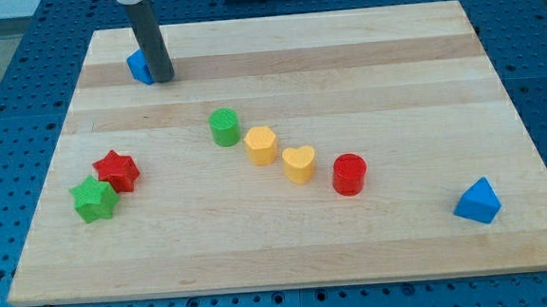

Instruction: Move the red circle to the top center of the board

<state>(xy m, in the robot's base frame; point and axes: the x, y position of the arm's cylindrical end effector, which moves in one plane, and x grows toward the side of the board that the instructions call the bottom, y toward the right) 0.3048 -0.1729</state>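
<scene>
Resting near the board's top-left corner, my tip [163, 79] apparently touches a blue block [138, 66]. No gripper is fitted. It should approach the red circle [349, 174] from the bottom edge and push it toward top centre.

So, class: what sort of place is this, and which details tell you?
Probably a robotics lab bench: a pale wooden board on a blue perforated metal table, and my tip beside a partly hidden blue block.

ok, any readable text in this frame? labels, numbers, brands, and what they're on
None. No words, numbers or marks show on the wooden board, on the blocks, including the red circle, or on the rod ending in my tip, which stands against a blue block at the view's top left. The perforated blue surround is unmarked too.
</scene>
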